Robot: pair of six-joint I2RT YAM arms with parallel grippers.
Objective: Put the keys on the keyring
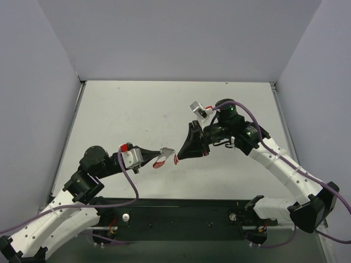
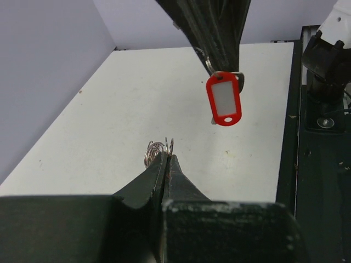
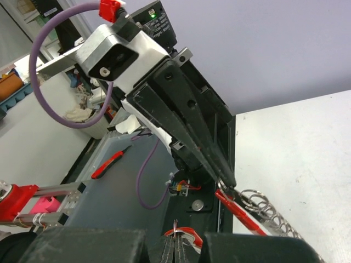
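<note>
We see the left gripper (image 2: 168, 160) raised above the table (image 1: 137, 109), its two dark fingers pressed together on the keyring (image 2: 155, 151). In the left wrist view only a few silvery wire coils stick up past the tips of the left gripper. In the right wrist view more of the loop hangs from those tips: a silvery ridged, chain-like band and a thick red arc running down and away from it. The right gripper (image 3: 175, 245) points straight at the left gripper from the opposite side, nearly tip to tip with it. Its fingers are also pressed together, pinching the key (image 2: 224, 98). The key's red plastic head has a pale window and a small hole. It dangles below the right gripper's fingertips, with a bit of silver metal showing behind its upper edge. From above, the key sits just beyond the left gripper's tips. A narrow gap separates it from the keyring, and the key is not threaded onto the loop.
</note>
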